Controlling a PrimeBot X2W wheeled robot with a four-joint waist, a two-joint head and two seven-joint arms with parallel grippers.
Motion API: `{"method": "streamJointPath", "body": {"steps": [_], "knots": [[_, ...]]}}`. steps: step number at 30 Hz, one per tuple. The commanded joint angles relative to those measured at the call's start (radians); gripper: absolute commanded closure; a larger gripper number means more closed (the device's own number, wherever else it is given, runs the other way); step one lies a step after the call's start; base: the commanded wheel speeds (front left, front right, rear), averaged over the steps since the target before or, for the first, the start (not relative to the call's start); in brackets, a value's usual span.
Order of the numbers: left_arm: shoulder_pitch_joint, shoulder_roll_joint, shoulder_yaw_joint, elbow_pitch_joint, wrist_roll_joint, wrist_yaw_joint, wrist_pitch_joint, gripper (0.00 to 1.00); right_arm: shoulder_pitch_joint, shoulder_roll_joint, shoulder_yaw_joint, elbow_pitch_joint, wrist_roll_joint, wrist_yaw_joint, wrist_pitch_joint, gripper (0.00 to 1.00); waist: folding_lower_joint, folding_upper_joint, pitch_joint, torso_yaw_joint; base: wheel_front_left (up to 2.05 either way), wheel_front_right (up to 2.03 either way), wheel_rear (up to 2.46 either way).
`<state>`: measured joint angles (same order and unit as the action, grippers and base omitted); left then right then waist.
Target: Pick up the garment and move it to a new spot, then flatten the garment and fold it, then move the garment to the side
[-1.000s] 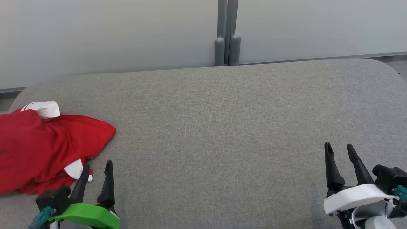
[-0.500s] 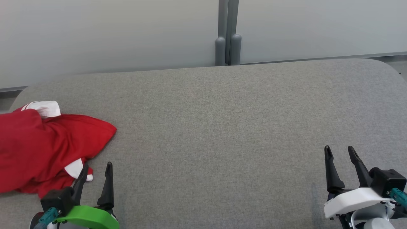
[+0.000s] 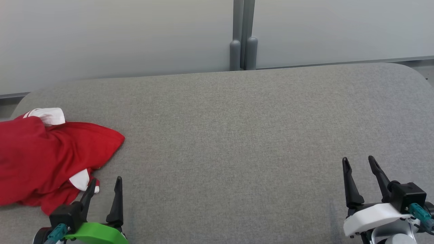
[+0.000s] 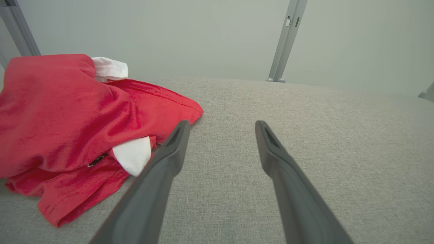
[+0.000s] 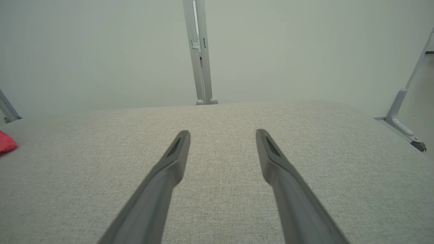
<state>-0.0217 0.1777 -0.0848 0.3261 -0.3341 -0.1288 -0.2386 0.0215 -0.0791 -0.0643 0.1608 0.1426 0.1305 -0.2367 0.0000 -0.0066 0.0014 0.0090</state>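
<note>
The garment is a red shirt with white trim, lying crumpled at the left end of the grey fabric table, partly cut off by the head view's left edge. The left wrist view shows the garment bunched to the left of my fingers. My left gripper stands open just off the shirt's near right corner, its left fingertip beside a white fold, nothing between the fingers. My right gripper is open over bare table at the lower right, empty. A red edge of the garment shows far left in the right wrist view.
A pale wall with a grey vertical post runs behind the table's far edge. A grey bracket stands off the table's right end. The table's corners are rounded.
Both grippers have drawn back a little toward the bottom of the head view, still open. The garment has not moved.
</note>
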Motion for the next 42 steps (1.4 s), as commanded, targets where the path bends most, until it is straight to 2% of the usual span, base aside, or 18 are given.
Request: {"method": "streamJointPath", "body": {"steps": [1,13,27,35,40,42], "knots": [[0.002,0.005,-0.005,0.002,0.003,-0.003,-0.008,0.00,0.014,-0.005,0.001,0.001,-0.021,0.000,-0.010,0.00,0.0000,0.0060,-0.002,-0.001,0.00,0.00,0.00],[-0.002,0.025,-0.031,0.018,0.048,-0.004,-0.029,0.00,0.013,-0.008,0.009,0.003,-0.091,0.000,-0.032,0.00,0.0000,0.0066,0.000,-0.006,0.00,0.00,0.00],[-0.003,0.024,-0.027,0.018,0.047,-0.004,-0.027,0.00,0.017,-0.003,0.008,-0.004,-0.086,0.000,-0.029,0.00,0.0000,0.0066,-0.001,-0.004,0.00,0.00,0.00],[-0.020,0.008,-0.021,0.024,0.045,-0.003,-0.027,0.00,0.026,-0.008,0.029,-0.012,-0.079,0.000,-0.029,0.00,0.0000,0.0066,-0.009,0.104,0.00,0.00,0.00],[-0.005,0.012,-0.012,0.034,0.050,-0.003,-0.027,0.00,0.018,-0.015,0.050,-0.006,-0.075,0.000,-0.029,0.00,0.0000,0.0066,-0.022,0.234,0.00,0.00,0.00],[0.007,0.015,0.003,0.039,0.061,-0.003,-0.027,0.00,0.004,-0.014,0.074,-0.002,-0.074,0.000,-0.029,0.00,0.0000,0.0066,-0.029,0.309,0.00,0.00,0.00]]}}
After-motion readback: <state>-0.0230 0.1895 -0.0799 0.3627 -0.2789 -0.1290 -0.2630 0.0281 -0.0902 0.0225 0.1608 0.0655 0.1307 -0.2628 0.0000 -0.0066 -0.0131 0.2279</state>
